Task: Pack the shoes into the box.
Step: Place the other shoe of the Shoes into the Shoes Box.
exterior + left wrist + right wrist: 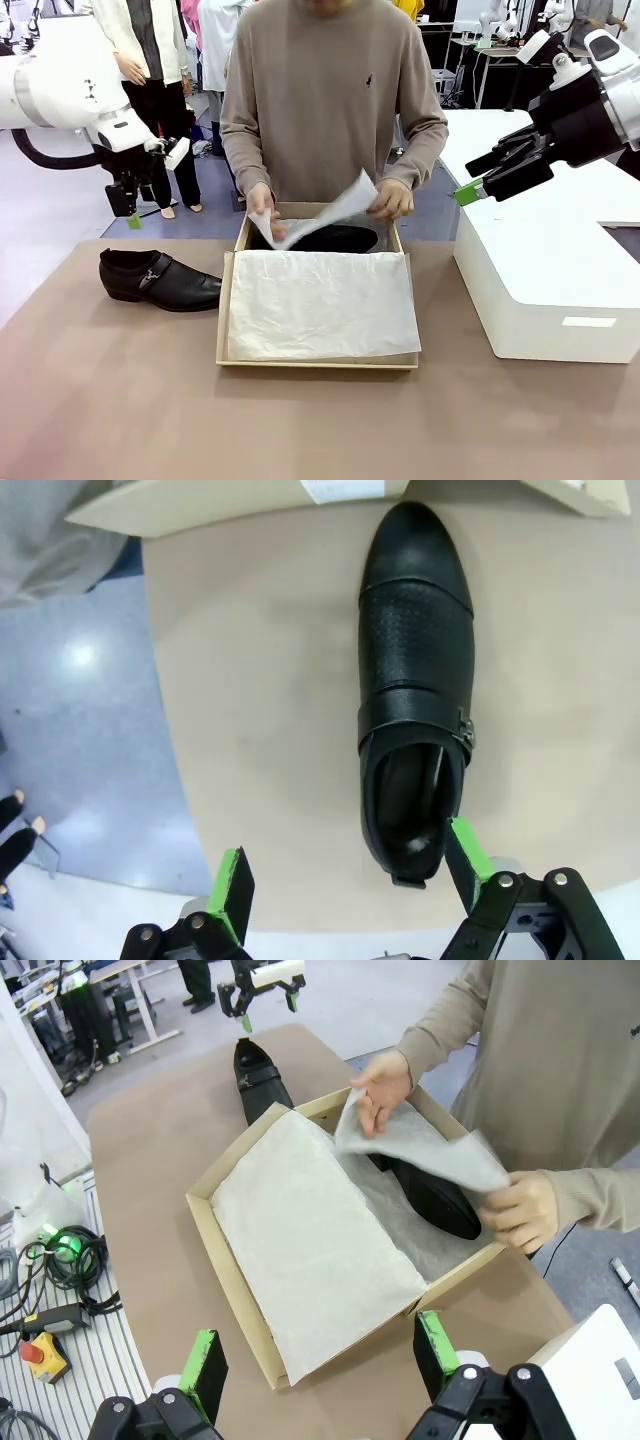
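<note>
So one shoe (325, 238) is already lying in the far half of the box (320, 364), and the person has a hand (262, 205) on each end of a loose sheet of tissue paper (330, 215), holding it up over that shoe. More tissue covers the near half of the box. The other shoe (160, 280) sits on the table (100, 400) just left of the box, toe pointing right toward it, buckle side facing the robot. The left gripper (130, 205) hangs above the heel end with its fingers spread wide and nothing between them. The right gripper (470, 190) is up in the air to the right, over the big white block (540, 290), also wide apart and empty. My take on handling: the shoe looks fairly light, but that glossy leather is going to be slippery and it'll scuff easily. The heel cup should be the stiffest part, so I'd pinch across the heel or grab the collar wall by the opening. I'd keep off the softer toe and the little metal buckle. The pointed toe probably wants to go in opposite to its mate.
</note>
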